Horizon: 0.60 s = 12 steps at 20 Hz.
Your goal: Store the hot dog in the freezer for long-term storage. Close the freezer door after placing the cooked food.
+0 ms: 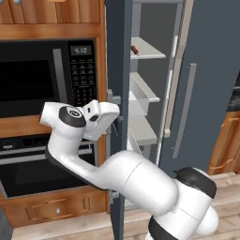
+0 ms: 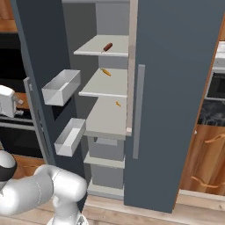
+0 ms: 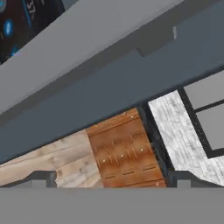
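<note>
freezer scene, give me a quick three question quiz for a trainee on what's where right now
1. True or false: the small dark reddish-brown hot dog lies on the top pale grey shelf inside the narrow slate blue-grey freezer.
2. Multiple choice: the tall slate blue-grey freezer door with grey bins is A) shut, B) swung open, C) taken off.
3. Fill in: the white arm's two-finger gripper sits by the door's outer side with its jaws ____.

Key:
1. True; it shows on the top shelf in both base views.
2. B; the shelves and door bins are exposed.
3. Open; it holds nothing.
</note>
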Tool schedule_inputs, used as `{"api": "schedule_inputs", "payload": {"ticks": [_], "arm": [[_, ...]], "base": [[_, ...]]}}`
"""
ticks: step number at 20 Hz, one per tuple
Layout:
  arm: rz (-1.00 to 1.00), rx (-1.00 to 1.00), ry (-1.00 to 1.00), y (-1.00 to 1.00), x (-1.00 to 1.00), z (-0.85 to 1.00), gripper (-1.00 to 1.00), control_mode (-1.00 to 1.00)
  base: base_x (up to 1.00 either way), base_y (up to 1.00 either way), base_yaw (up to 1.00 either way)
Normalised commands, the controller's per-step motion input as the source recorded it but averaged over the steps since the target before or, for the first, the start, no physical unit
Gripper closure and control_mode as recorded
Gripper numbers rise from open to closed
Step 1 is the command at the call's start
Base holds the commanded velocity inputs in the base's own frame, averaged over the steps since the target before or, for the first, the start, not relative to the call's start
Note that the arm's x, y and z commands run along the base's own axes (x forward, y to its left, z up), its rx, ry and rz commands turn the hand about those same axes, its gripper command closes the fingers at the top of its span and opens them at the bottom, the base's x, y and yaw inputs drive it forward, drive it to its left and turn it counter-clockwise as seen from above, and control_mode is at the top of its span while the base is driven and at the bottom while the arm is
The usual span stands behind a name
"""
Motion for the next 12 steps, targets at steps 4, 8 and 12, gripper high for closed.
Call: {"api": "schedule_inputs", "payload": {"ticks": [4, 8, 12], "arm": [[0.22, -0.03, 0.01, 0.26, 0.0, 0.0, -1.0, -1.0], [0.35, -0.01, 0.14, 0.2, 0.03, -0.03, -1.0, -1.0], [0.27, -0.03, 0.05, 0.08, 0.03, -0.02, -1.0, -1.0]], "base": [[0.0, 0.0, 0.0], [0.0, 0.0, 0.0], [0.0, 0.0, 0.0]]}}
